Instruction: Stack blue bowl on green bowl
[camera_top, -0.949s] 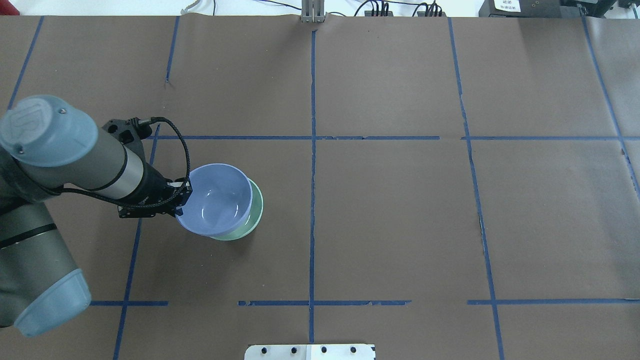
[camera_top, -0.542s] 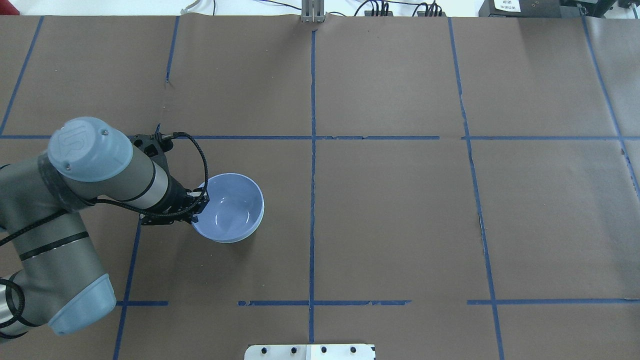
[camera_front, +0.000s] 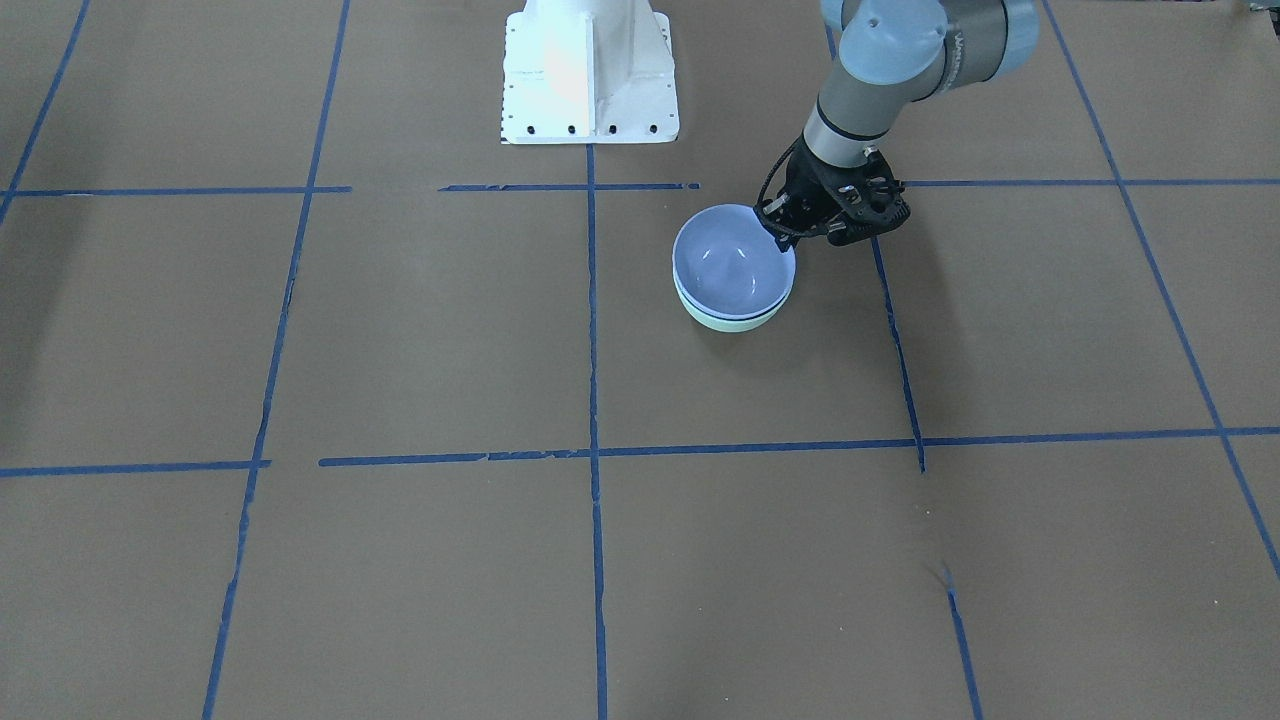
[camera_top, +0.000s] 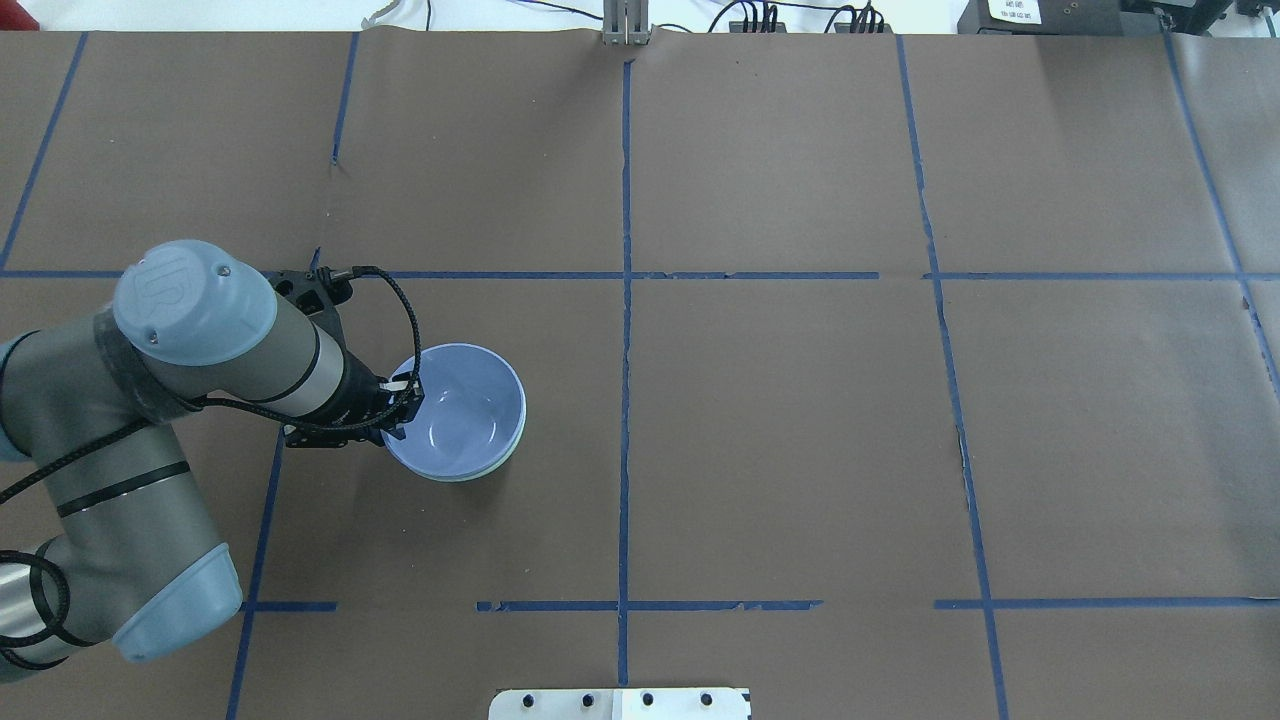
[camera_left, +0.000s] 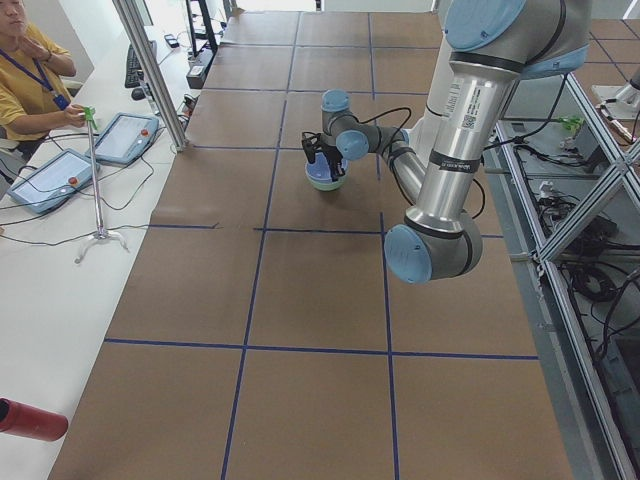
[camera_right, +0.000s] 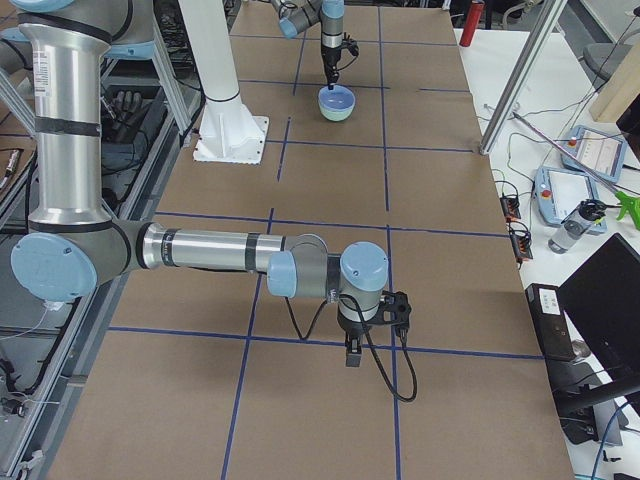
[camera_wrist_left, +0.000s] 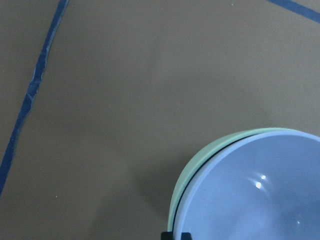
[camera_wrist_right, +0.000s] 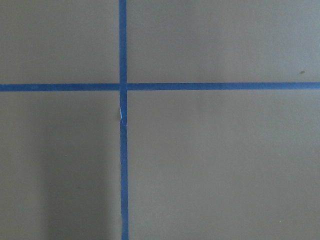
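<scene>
Snugly nested in the green bowl (camera_front: 730, 322), the blue bowl (camera_top: 465, 410) has its robot's-left rim between the left claw's opening fingers.

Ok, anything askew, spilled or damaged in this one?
Nothing much. The blue bowl sits nested in the green bowl, roughly level, with the left gripper at its rim. The brown table paper has small tears along the tape lines.
</scene>
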